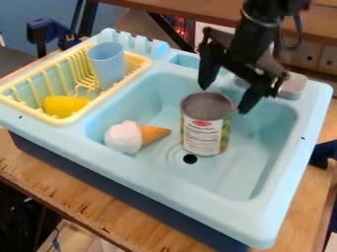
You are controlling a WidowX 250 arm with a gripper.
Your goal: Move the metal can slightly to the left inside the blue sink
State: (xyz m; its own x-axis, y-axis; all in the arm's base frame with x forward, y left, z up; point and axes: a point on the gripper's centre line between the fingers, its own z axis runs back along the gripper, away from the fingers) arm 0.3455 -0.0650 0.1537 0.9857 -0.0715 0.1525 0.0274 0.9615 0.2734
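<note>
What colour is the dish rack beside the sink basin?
The dish rack is pale yellow, clearest in the camera view.

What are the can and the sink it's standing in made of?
The can looks like metal, with a dull gray top and a printed, probably paper label. The sink seems to be molded plastic: smooth, slightly glossy, pale blue, with rounded edges.

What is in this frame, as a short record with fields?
Pincer: the pincer is open and points down at the can's top, holding nothing; contact with the rim cannot be told
Nearest thing: can, upright in the sink
Also in sink: toy cone with a white scoop, on its side, tip toward the can
Drain: dark hole near the can's base
Rack: yellow rack holding a blue cup and a yellow thing
Support: wooden table
</note>
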